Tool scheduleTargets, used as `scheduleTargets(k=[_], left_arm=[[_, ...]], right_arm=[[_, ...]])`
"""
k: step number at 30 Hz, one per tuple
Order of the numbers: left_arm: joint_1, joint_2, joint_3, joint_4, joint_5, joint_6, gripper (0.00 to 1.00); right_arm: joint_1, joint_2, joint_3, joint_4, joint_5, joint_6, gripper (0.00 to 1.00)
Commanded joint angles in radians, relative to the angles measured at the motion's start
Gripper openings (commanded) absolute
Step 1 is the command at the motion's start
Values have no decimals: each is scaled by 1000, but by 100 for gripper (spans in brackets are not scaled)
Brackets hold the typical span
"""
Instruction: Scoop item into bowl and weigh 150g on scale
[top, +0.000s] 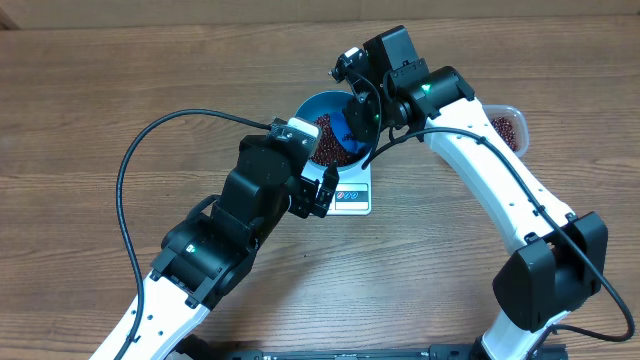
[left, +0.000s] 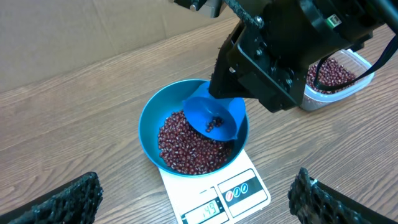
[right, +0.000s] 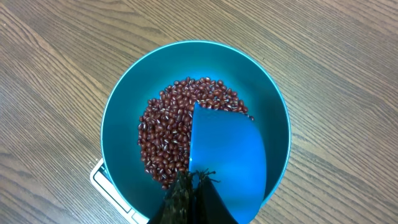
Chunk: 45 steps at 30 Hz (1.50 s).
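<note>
The blue bowl (top: 311, 104) (left: 147, 127) (right: 121, 118) sits on the white scale (top: 354, 197) (left: 214, 185) (right: 101, 177), whose display reads 149. A heap of red-brown beans (top: 328, 150) (left: 186, 148) (right: 166, 130) lies in the bowl. My right gripper (top: 358, 118) (right: 194, 179) is shut on the handle of a small blue scoop (left: 214, 115) (right: 227, 155). It holds the scoop tilted over the bowl with a few beans still in it. My left gripper (top: 322, 195) (left: 189, 206) stands open high above the left edge of the scale, nothing between its fingers.
A clear plastic container (top: 506, 124) (left: 336, 73) with more beans stands to the right of the bowl, partly behind the right arm. Bare wooden table (top: 120, 90) lies all around. A black cable (top: 150, 140) loops over the left arm.
</note>
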<state>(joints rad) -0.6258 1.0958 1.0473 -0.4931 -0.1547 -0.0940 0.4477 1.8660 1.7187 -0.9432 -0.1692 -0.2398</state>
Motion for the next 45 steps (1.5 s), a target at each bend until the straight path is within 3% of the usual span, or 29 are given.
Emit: scheduleTargets(k=[1,18,23,39,45], left_arm=[[5,-3,-1,2,-10,19,100],[5,-3,-1,1,-10,19,100],[5,-3,-1,8,-10,19,100],[5,-3,-1,4,-10,19,99],[5,-3,-1,4,-10,19,99]], right_arm=[[10,-33,21,8,-5,1,5],[10,-31,21,22,-54,3,4],[11,-29,22,102,-45,9,8],[17,-29,22,68,-55,3,4],[17,-29,22,142,-40,1,4]])
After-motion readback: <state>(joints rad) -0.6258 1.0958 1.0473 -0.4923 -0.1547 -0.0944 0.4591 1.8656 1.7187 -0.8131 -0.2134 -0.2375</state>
